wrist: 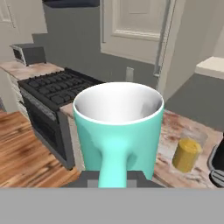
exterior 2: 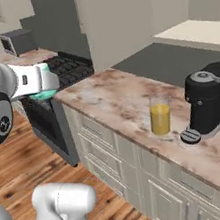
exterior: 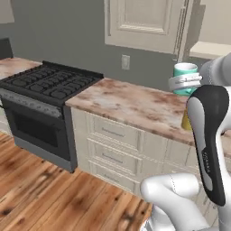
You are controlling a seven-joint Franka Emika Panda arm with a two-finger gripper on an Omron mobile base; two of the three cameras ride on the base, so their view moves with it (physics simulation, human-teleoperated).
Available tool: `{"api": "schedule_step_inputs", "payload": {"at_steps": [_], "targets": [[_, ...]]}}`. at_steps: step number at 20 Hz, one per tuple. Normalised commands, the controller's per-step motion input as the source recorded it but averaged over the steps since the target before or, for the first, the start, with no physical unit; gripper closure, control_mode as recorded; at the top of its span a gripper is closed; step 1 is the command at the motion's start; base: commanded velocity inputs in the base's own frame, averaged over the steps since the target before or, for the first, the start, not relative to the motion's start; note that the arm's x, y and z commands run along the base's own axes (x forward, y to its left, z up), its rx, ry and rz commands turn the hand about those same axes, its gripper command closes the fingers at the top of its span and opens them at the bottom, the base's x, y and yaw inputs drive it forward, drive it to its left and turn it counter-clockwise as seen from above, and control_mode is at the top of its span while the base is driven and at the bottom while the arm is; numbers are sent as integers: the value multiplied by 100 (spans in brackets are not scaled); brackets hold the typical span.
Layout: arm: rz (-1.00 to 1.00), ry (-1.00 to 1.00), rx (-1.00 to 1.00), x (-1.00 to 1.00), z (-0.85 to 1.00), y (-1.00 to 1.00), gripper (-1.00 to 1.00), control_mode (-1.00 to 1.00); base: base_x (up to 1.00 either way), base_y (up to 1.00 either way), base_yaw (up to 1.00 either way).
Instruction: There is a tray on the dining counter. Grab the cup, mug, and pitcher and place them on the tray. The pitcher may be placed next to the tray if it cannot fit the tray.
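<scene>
Marbled worktop (exterior 2: 125,99) runs beside the stove (exterior: 49,83), carrying the pitcher (exterior 2: 160,116) next to the coffee machine (exterior 2: 206,98). Above the worktop's edge, the gripper (wrist: 113,175) is clamped on the mug (wrist: 118,127), holding it upright by its handle, clear of the surface.

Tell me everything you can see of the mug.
The mug is light teal outside and white inside, a smooth cylinder with one side handle, and looks empty. It is upright, raised above the floor in front of the marbled worktop, touching no surface. The gripper is shut on its handle, which faces the hand camera.
</scene>
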Motion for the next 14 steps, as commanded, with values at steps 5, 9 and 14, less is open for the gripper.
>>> {"api": "schedule_step_inputs", "payload": {"at_steps": [5, 9, 14], "targets": [[0, 0, 0, 0, 0, 0, 100, 100, 0, 29, 71], [0, 0, 0, 0, 0, 0, 100, 100, 0, 25, 68], [0, 0, 0, 0, 0, 0, 100, 100, 12, 26, 64]]}}
